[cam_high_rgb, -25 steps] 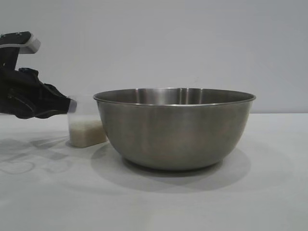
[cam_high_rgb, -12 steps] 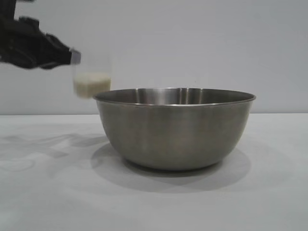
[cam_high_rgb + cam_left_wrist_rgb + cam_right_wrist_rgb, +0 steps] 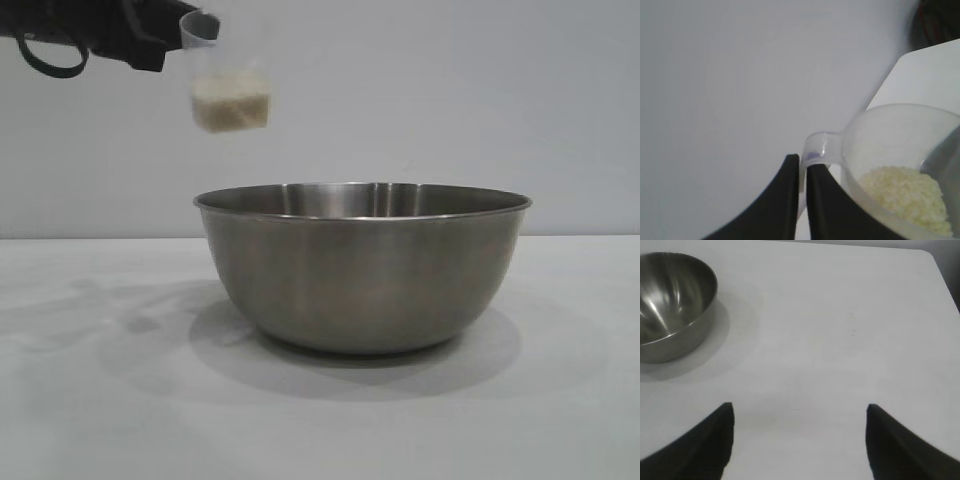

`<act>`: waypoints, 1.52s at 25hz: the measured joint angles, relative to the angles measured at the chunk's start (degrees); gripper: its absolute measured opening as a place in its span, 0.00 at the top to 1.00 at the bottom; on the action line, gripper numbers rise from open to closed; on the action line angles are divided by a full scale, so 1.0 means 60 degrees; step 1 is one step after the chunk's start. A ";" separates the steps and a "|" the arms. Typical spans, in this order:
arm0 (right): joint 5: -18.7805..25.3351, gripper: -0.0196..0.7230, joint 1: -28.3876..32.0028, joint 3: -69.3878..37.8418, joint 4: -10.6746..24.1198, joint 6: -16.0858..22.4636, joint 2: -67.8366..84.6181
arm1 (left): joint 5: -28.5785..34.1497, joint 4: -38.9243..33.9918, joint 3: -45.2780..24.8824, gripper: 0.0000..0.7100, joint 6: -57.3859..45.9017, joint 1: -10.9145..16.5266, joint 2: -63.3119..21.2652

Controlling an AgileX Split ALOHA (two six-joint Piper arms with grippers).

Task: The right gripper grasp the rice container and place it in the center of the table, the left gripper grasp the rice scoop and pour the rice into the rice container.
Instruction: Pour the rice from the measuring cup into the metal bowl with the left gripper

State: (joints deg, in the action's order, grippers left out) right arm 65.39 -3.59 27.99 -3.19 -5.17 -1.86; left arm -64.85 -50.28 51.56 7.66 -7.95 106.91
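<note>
Left end effector (image 3: 801, 172) was clenched on the rice scoop (image 3: 228, 85) handle, raised above the rice container (image 3: 363, 265) left rim, rice (image 3: 905, 195) upright pre-pour; right end effector (image 3: 799, 432) released, well apart.

A bare test bench in a lab or robotics studio — not a kitchen. The plain matte white tabletop (image 3: 90, 400) runs back to a featureless pale grey wall (image 3: 450, 90) at twelve o'clock, with no household fittings around it. On it stands only a large round brushed stainless-steel bowl (image 3: 362, 270) — kitchenware staged alone, worked by a black robot claw (image 3: 799, 440) over the white surface.
</note>
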 joint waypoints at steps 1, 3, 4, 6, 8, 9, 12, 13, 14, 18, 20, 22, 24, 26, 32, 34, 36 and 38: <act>0.0000 0.34 0.0000 0.0000 0.0000 0.0000 0.0000 | 0.0000 -0.0224 0.0139 1.00 0.0143 -0.0043 0.0000; 0.0000 0.34 0.0000 0.0000 0.0000 0.0000 0.0000 | 0.0000 -0.0597 0.0385 1.00 0.0424 -0.0164 0.0000; 0.0000 0.34 0.0000 0.0000 0.0000 0.0000 0.0000 | -0.0020 -0.0753 0.0498 1.00 0.0541 -0.0237 0.0000; 0.0000 0.34 0.0000 0.0000 0.0000 0.0000 0.0000 | -0.0019 -0.0911 0.0659 1.00 0.0751 -0.0447 0.0000; 0.0000 0.34 0.0000 0.0000 0.0000 0.0000 0.0000 | -0.0019 -0.1132 0.0829 1.00 0.1214 -0.0650 0.0000; 0.0000 0.34 0.0000 0.0000 0.0000 0.0000 0.0000 | -0.0037 -0.1248 0.0867 1.00 0.1578 -0.0755 0.0000; 0.0000 0.34 0.0000 0.0000 0.0000 0.0000 0.0000 | -0.0037 -0.1390 0.0975 1.00 0.2786 -0.1045 0.0000; 0.0000 0.34 0.0000 0.0000 0.0000 0.0000 0.0000 | -0.0037 -0.1395 0.0994 1.00 0.3144 -0.1131 0.0000; 0.0000 0.34 0.0000 0.0000 0.0000 0.0000 0.0000 | -0.0037 -0.1418 0.0994 1.00 0.3587 -0.1236 0.0000; 0.0000 0.34 0.0000 0.0000 0.0016 0.0000 0.0000 | 0.0058 -0.1530 0.1006 1.00 0.4880 -0.1513 0.0000; 0.0000 0.34 0.0000 0.0000 0.0016 0.0000 0.0000 | 0.0080 -0.1545 0.1006 1.00 0.5232 -0.1553 0.0000; 0.0000 0.34 0.0000 0.0000 0.0016 0.0000 0.0000 | 0.0085 -0.1545 0.1006 1.00 0.5680 -0.1553 0.0000; 0.0000 0.34 0.0000 0.0000 0.0016 0.0000 0.0000 | 0.0167 -0.1545 0.1006 1.00 0.6232 -0.1574 0.0000; 0.0000 0.34 0.0000 0.0000 0.0016 0.0000 0.0000 | 0.0356 -0.1545 0.1006 1.00 0.6985 -0.1615 0.0000; 0.0000 0.34 0.0000 0.0000 0.0016 0.0000 0.0000 | 0.0835 -0.1528 0.1006 1.00 0.8755 -0.1815 0.0000; 0.0000 0.34 0.0000 0.0000 0.0016 0.0000 0.0000 | 0.0883 -0.1528 0.1006 1.00 0.9141 -0.1858 0.0000; 0.0000 0.34 0.0000 0.0000 0.0016 0.0000 0.0000 | 0.0966 -0.1528 0.1006 1.00 0.9444 -0.1897 0.0000; 0.0000 0.34 0.0000 0.0000 0.0016 0.0000 0.0000 | 0.1027 -0.1528 0.1006 1.00 0.9835 -0.1957 0.0000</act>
State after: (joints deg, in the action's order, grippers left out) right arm 65.39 -3.59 27.99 -3.09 -5.17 -1.86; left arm -58.69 -59.45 57.59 66.67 -19.70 106.91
